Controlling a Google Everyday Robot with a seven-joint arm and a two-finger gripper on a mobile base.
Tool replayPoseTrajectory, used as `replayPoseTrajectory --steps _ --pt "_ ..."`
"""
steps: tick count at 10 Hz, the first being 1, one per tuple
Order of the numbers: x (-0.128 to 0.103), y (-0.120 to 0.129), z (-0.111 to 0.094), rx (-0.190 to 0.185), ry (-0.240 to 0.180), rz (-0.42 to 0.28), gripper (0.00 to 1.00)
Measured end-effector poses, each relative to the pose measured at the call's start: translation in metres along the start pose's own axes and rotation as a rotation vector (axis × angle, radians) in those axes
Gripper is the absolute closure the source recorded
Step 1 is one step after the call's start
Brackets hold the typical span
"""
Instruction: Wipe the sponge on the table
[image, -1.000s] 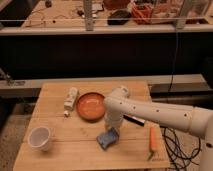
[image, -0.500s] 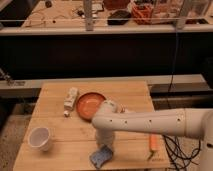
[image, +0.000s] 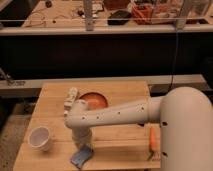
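The blue sponge (image: 81, 155) lies flat near the front edge of the light wooden table (image: 120, 141), left of centre. My white arm reaches in from the right and bends down over it. The gripper (image: 82, 141) points down onto the sponge's back edge and is mostly hidden by the wrist.
An orange plate (image: 95, 100) sits at the table's middle back, partly behind my arm. A white cup (image: 40, 137) stands front left. A small pale bottle (image: 70, 97) lies left of the plate. An orange carrot (image: 153, 140) lies at the right. A long cluttered workbench (image: 100, 20) runs behind.
My arm has swung left and toward the front edge, and the sponge has slid with it from the table's middle to the front left.
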Motion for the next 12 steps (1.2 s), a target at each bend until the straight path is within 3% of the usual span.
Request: replayPoseTrajectory --steps 3,5,9,12 --pt "0.048 -0.019 -0.022 0.041 0.042 -0.011 1.00" --pt "0.064 -0.004 -0.033 0.053 0.060 0.035 1.00" --pt "0.080 0.077 -0.033 0.069 0.074 0.199 1.00" --pt "0.070 0.134 -0.035 0.091 0.089 0.312 1.00"
